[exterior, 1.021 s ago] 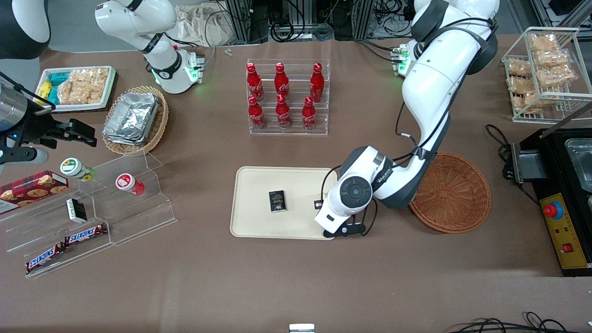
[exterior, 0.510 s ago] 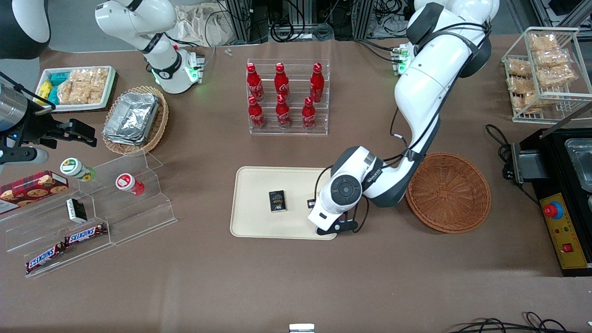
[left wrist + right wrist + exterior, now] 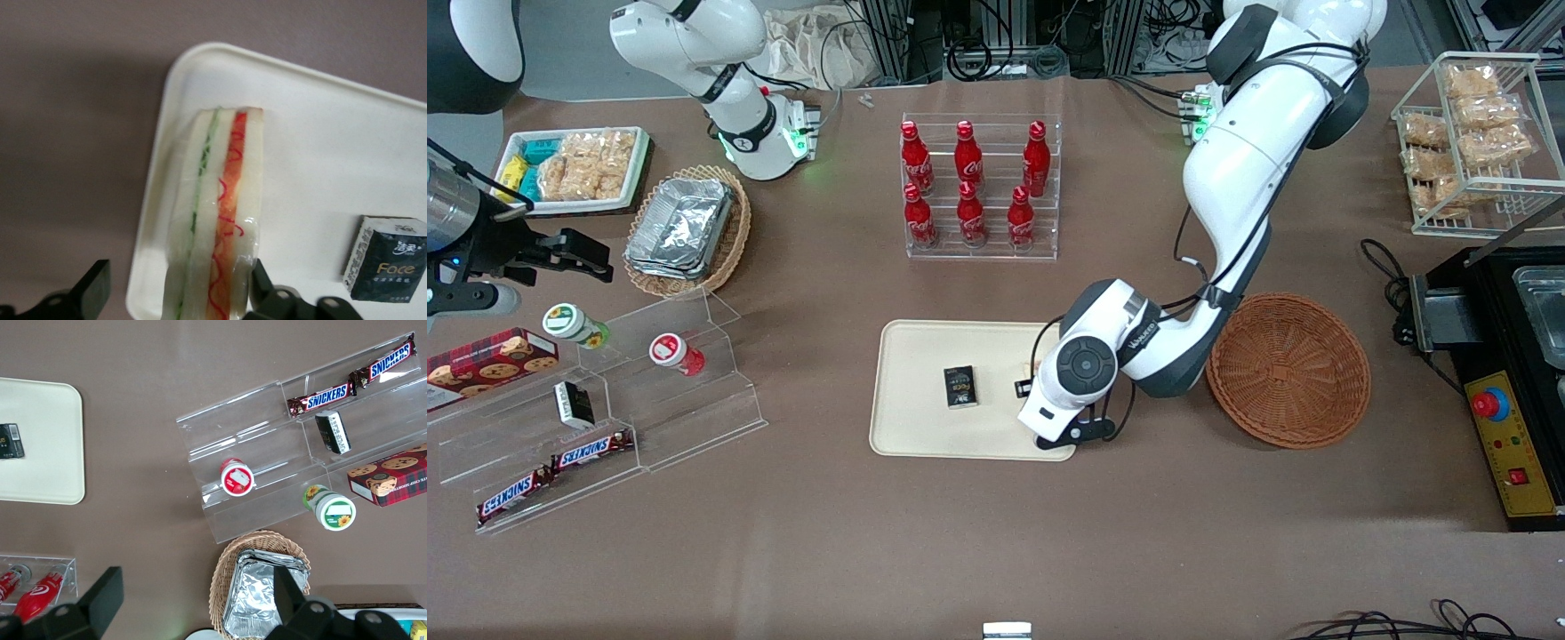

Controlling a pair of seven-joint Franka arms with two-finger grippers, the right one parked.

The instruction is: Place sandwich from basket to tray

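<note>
We see the sandwich [image 3: 217, 220] over the corner of the smooth cream tray [image 3: 313, 160], beside one finger [image 3: 263, 283] of the gripper [image 3: 175, 293]. It is not squeezed. It is a soft white wedge with red and green stripes. The woven basket [image 3: 1294, 369] sits nearby.

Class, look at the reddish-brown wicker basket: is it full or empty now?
Empty. The basket shows only bare weave; the sandwich is over the tray, at the gripper.

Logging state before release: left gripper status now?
Left gripper: open, one finger touching the sandwich, the other apart from it, over the tray corner nearest the basket.
</note>
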